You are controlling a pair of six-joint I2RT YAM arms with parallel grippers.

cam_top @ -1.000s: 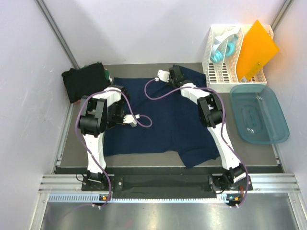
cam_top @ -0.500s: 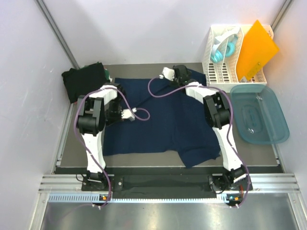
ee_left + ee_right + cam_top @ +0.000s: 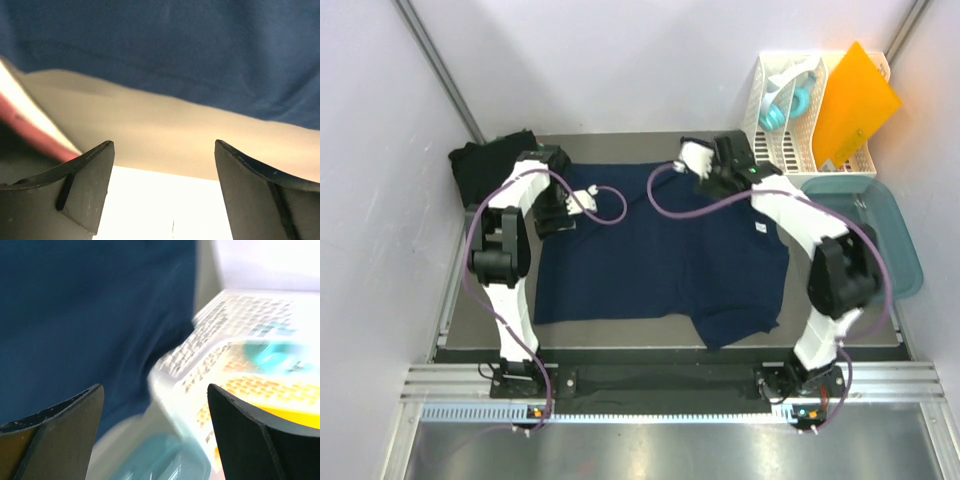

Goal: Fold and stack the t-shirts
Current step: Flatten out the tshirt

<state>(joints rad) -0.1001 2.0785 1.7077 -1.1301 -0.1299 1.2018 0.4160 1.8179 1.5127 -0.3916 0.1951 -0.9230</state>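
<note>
Black metal rail (image 3: 660, 380) at 6 o'clock carries both arm bases. Just beyond it is the grey-brown table mat (image 3: 610, 333).

The navy blue short-sleeved cloth t-shirt (image 3: 660, 250) lies spread over the ctr of the mat, mostly flat. One sleeve pokes out toward 5 o'clock, and a small white neck label (image 3: 761, 228) shows on its 3 o'clock side. Purple cables (image 3: 670, 205) loop above the cloth.

The left gripper (image 3: 162, 150) is over the shirt's far-left part, approx. 10 o'clock. Its jaws are spread wide w/ nothing btwn them. Its wrist view shows a navy hem across the top and bare tan mat below.

The right gripper (image 3: 152, 390) is over the shirt's far-right corner, approx. 1 o'clock. Its jaws are likewise released, w/ nothing in them. Its wrist view is blurred: navy cloth on the left, slotted white plastic on the right.

A teal translucent plastic tub (image 3: 890, 240) sits on the mat at 3 o'clock, partly hidden by the right arm. A heap of black and dark green cloth shirts (image 3: 485, 172) sits in the far-left corner at 10 o'clock, just beside the navy one.

Farthest back, at 1–2 o'clock, stands a white slotted plastic rack (image 3: 775, 150). It holds an orange flat plastic sheet (image 3: 855, 105) and a turquoise rounded item (image 3: 785, 105); can't tell what that is.
</note>
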